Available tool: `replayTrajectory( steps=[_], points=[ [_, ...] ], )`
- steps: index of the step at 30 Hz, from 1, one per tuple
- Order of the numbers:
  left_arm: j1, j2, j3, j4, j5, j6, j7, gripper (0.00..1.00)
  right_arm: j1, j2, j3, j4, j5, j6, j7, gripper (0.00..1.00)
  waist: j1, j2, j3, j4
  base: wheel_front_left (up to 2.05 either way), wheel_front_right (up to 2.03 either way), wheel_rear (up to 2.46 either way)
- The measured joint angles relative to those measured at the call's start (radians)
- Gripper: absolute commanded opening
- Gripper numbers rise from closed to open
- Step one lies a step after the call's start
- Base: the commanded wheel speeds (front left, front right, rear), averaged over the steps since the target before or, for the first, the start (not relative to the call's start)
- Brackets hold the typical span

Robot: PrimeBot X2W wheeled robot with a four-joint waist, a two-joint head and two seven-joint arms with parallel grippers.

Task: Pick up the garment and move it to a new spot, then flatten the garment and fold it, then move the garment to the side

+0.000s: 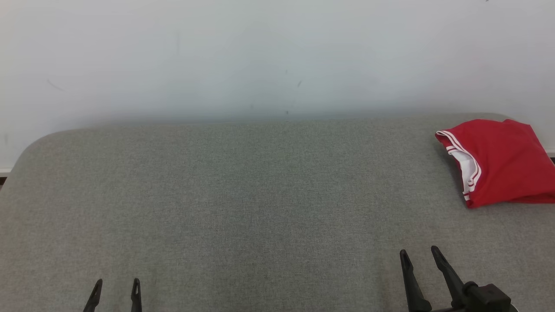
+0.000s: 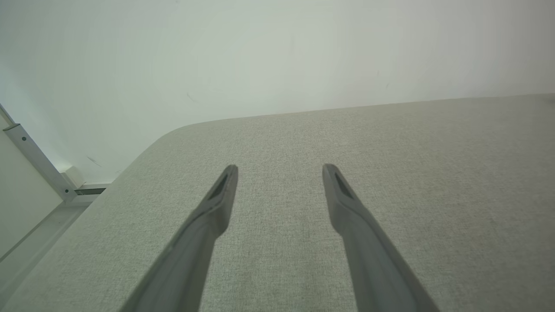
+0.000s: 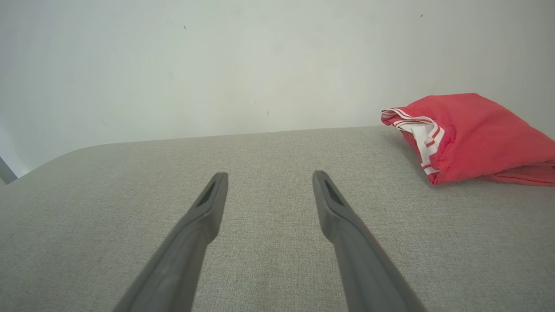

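Pale wall (image 1: 277, 56) at the back, plain apart from a few faint scuffs and specks. Against it, grey fabric-covered bench (image 1: 243, 195), finely woven, rounded at its far left corner, stretching across the whole head view.

Near the bench's far right corner, red garment (image 1: 507, 164), folded into a compact, slightly puffy bundle and resting on the fabric. White-striped trim along the edge facing the bench's middle, with a patch of white showing between the stripes. Runs off the right edge of the head view, so cannot tell how far it reaches on that side. In the right wrist view, same garment (image 3: 477, 134) up and to the right of the fingers (image 3: 204, 216), well apart from both.

By the bench's near edge, toward the right, right gripper (image 1: 419, 252): two long dark fingers pointing toward the wall, spread wide, holding nothing. Bare grey fabric between the tips of the right gripper (image 3: 269, 175) in its own wrist view.

By the near edge, toward the left, left gripper (image 1: 117, 284), just the two tips rising above the bottom of the head view. Spread wide too in the left wrist view (image 2: 279, 169), gripping nothing, bare fabric beneath.

Past the rounded left corner, slanted metal rail (image 2: 37, 162) with small bolts.
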Motion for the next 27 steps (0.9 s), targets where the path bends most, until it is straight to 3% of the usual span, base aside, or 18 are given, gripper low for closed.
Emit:
replayTrajectory(
  steps=[1, 7, 27],
  points=[
    [0.0, 0.002, -0.003, 0.0, 0.0, 0.0, 0.0, 0.0, 0.0, 0.0, 0.0, 0.0, 0.0, 0.0, 0.0, 0.0, 0.0, 0.0, 0.0, 0.0, 0.0, 0.0, 0.0],
    [0.005, -0.016, -0.004, 0.048, -0.015, -0.001, 0.013, 0.0, 0.02, 0.007, 0.0, 0.04, 0.013, 0.0, 0.011, 0.0, 0.0, 0.0, 0.0, 0.001, 0.0, 0.0, 0.0],
    [-0.033, -0.036, 0.014, 0.053, -0.416, -0.018, 0.107, 0.0, -0.017, 0.03, -0.042, 0.041, 0.381, 0.0, 0.107, 0.0, 0.0, 0.0, 0.007, -0.001, 0.0, 0.0, 0.0]
  ],
)
